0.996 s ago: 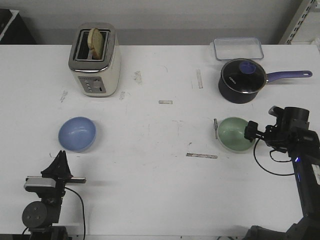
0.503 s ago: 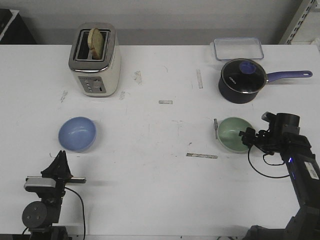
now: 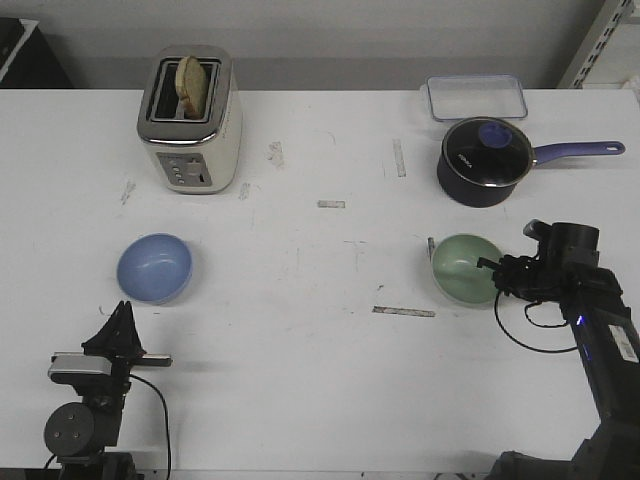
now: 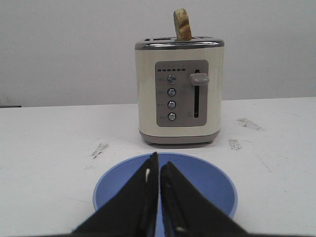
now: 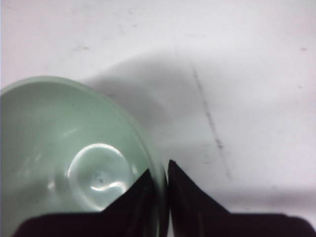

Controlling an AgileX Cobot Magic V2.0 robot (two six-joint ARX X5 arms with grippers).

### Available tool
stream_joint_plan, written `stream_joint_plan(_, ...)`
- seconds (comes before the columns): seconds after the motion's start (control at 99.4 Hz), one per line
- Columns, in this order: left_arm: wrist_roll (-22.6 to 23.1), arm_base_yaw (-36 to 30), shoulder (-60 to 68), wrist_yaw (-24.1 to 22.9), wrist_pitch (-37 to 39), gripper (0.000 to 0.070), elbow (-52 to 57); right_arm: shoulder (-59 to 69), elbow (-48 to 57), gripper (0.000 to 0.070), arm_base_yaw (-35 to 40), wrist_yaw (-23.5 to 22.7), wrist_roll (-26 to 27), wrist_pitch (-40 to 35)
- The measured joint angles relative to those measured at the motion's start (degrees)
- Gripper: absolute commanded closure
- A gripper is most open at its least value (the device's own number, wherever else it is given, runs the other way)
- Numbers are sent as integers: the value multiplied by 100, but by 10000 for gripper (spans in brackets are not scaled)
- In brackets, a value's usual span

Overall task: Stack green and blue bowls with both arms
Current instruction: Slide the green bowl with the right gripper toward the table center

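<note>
Green bowl (image 3: 463,267): upright on the white surface (image 3: 320,330), right of centre, near side of the dark saucepan (image 3: 485,160).
Right gripper (image 5: 163,180): pinched on the green bowl's right rim, one finger inside, one outside.
Blue bowl (image 3: 154,267): upright at left, well apart from green, near side of the toaster (image 3: 190,118).
Left gripper (image 4: 158,170): fingers nearly together, holding nothing, poised near side of the blue bowl.

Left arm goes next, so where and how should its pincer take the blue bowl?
Pinch the blue bowl at its near rim, coming straight forward: the left pincer already lines up with that edge, closed. The bowl sits upright and open, so one finger inside, one outside, should hold the thin wall.
</note>
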Motion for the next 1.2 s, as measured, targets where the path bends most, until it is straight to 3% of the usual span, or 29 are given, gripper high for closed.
stream_joint_plan(0.171, 0, 0, 0, 0, 0, 699, 0, -232, 597, 695, 568, 170, 184, 101)
stream_joint_plan(0.423, 0, 0, 0, 0, 0, 699, 0, -221, 717, 695, 2260, 1060, 876, 214)
stream_joint_plan(0.715, 0, 0, 0, 0, 0, 699, 0, 678, 1056, 695, 3842, 1172, 1681, 201)
stream_joint_plan(0.896, 0, 0, 0, 0, -2, 699, 0, 1250, 1263, 695, 4242, 1156, 1950, 214)
stream_joint_plan(1.198, 0, 0, 0, 2, 0, 699, 0, 1419, 1263, 692, 4205, 1300, 2048, 146)
